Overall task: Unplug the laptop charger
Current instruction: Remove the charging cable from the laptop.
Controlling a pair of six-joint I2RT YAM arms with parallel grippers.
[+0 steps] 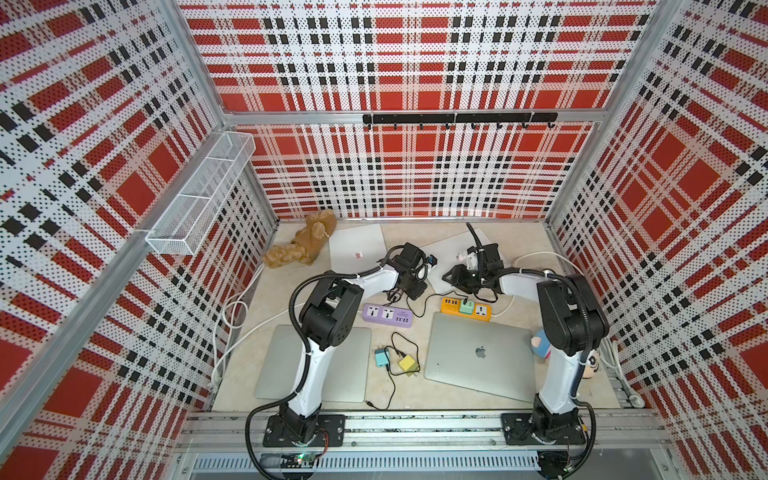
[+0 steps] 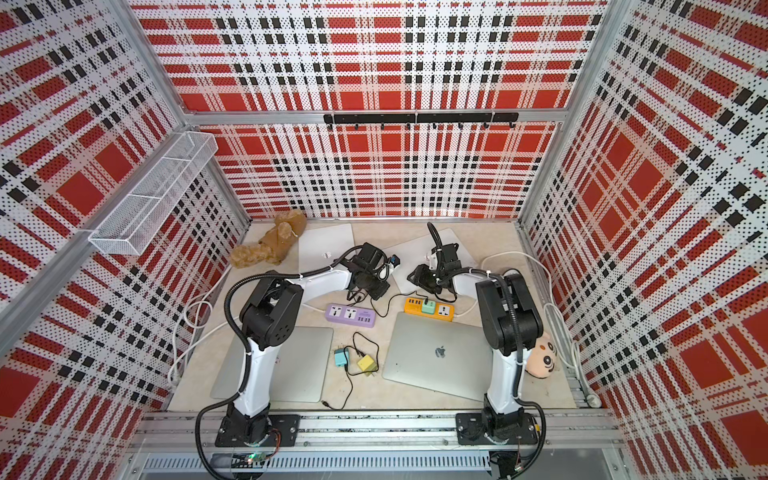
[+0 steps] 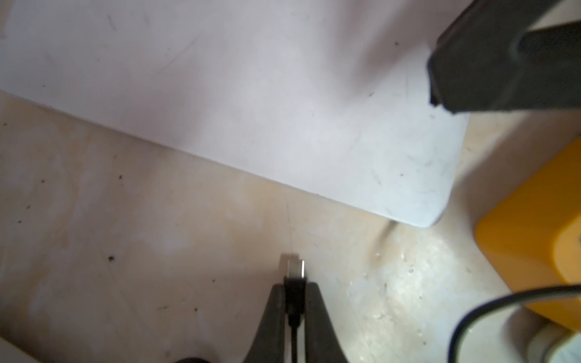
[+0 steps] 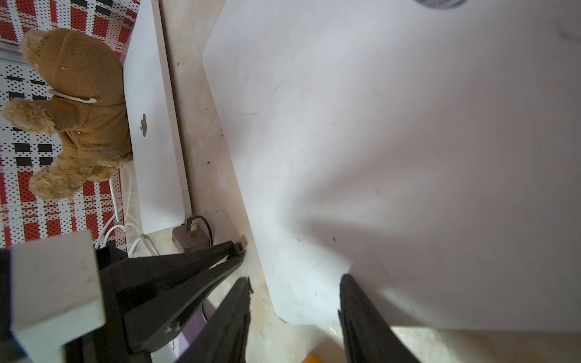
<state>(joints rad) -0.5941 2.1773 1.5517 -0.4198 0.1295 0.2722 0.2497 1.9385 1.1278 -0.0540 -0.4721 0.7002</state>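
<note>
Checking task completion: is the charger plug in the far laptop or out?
Out. The charger plug, pinched in the left gripper, shows its bare metal tip, with table between it and the laptop edge.

In both top views the left arm's wrist hides the fingertips beneath it, the plug is too small to find there, and that arm covers the middle of the near-left laptop. In the left wrist view the orange power strip is cut off at the edge. In the right wrist view the right gripper and the far-right laptop run out of frame.
</note>
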